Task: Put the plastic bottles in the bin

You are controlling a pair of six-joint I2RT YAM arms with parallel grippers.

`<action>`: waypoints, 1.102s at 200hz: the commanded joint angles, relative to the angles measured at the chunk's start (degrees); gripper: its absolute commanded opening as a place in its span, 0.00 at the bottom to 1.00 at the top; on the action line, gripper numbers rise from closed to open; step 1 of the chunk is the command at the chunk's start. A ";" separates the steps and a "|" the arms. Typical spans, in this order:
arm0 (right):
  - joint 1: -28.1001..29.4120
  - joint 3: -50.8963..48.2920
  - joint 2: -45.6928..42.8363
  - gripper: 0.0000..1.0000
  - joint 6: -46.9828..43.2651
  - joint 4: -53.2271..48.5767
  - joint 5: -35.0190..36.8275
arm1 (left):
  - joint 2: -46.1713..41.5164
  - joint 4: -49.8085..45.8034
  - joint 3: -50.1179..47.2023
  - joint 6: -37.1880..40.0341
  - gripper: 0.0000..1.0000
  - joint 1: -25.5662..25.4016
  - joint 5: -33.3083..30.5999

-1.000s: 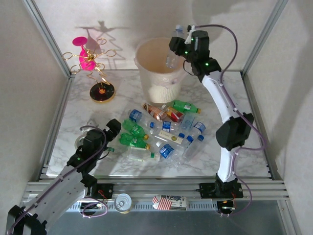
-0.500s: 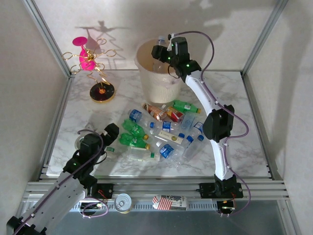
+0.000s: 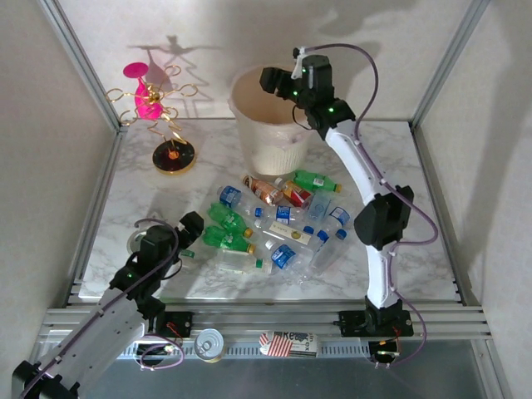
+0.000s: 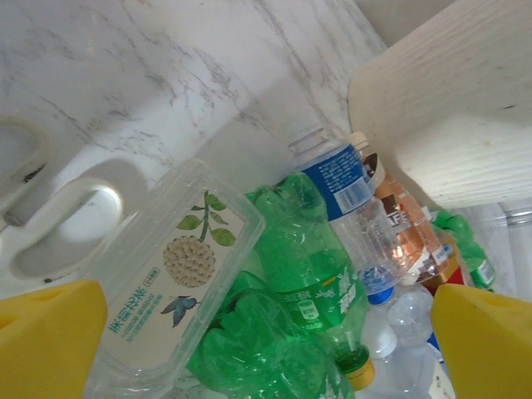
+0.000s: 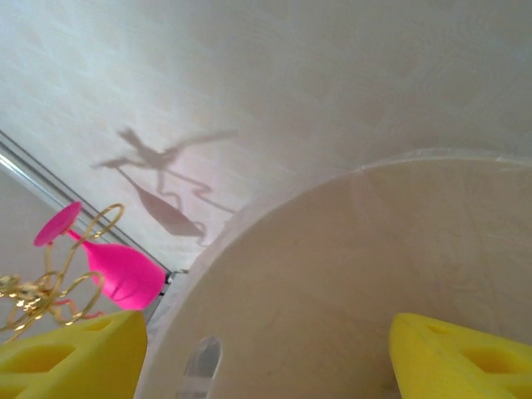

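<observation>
Hovering the left gripper (image 3: 190, 224), fingers spread and empty, well in front and left of the bin (image 3: 270, 154), facing the bottles (image 3: 278, 220) heaped just in front of it; hanging the right gripper (image 3: 270, 81), fingers parted and empty, over the bin's rim.

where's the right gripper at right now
In the top view the right gripper hangs open over the right side of the bin, at the far middle of the table, right of the pink-and-gold ornament stand.
</observation>
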 commanded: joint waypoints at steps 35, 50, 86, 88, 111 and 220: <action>0.89 -19.97 -18.58 0.82 -4.88 1.60 -0.33 | 4.34 0.61 4.94 4.32 1.00 1.57 -0.93; 0.90 -26.44 -23.25 0.90 -4.91 1.87 0.15 | 6.02 0.96 5.99 5.81 1.00 2.15 -0.45; 1.26 -40.85 -32.44 0.99 -3.38 2.45 2.21 | 10.81 0.50 8.76 10.23 1.00 3.47 0.18; 1.25 -41.61 -32.88 0.99 -3.10 2.51 2.50 | 11.08 0.46 8.90 10.49 1.00 3.50 0.22; 1.52 -49.96 -37.48 0.99 -1.19 2.99 4.54 | 14.47 -0.30 10.74 13.51 1.00 4.07 0.97; 1.78 -74.70 -49.64 0.99 4.35 7.67 4.66 | 24.79 -1.03 11.36 17.75 0.97 4.35 -0.46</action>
